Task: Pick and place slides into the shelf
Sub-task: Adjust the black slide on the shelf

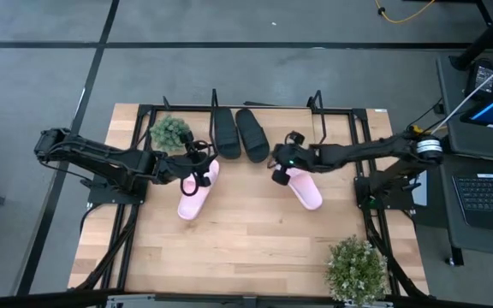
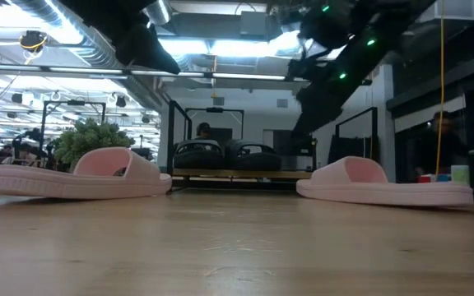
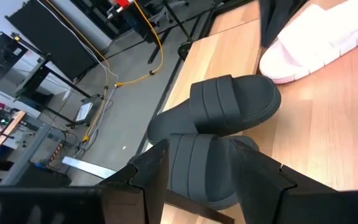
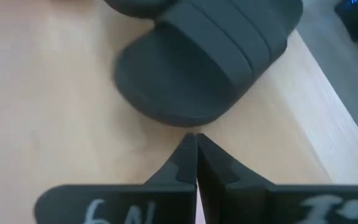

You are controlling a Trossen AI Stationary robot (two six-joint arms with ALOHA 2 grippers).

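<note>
Table (image 1: 246, 248): light wood top inside a black frame.

Black slides, two: left one (image 1: 226, 134) and right one (image 1: 252, 134), side by side and touching at the far edge of the table, between the two arms. In the low view they sit in the background on a low shelf (image 2: 237, 174), a wooden board with thin black uprights around it. The left wrist view shows both, one (image 3: 229, 109) lying just past the other (image 3: 201, 168).

Pink slides, two: left one (image 1: 198, 190) lying flat on the table near the centre, its far end under the left gripper; right one (image 1: 305, 188) flat on the table to the right of centre, angled, its far end under the right gripper. The two are well apart. From table level both rest sole-down.

Left gripper (image 1: 197, 165): over the far end of the left pink slide, fingers (image 3: 151, 180) part open, nothing between them.

Right gripper (image 1: 281, 171): at the far end of the right pink slide, fingers (image 4: 182, 163) pressed together, nothing held; a black slide (image 4: 204, 59) lies just ahead of it.

Plants, two: one (image 1: 169, 131) at the far left beside the black slides, one (image 1: 358, 269) at the near right corner.

Laptop (image 1: 490, 192): off the table to the right.
</note>
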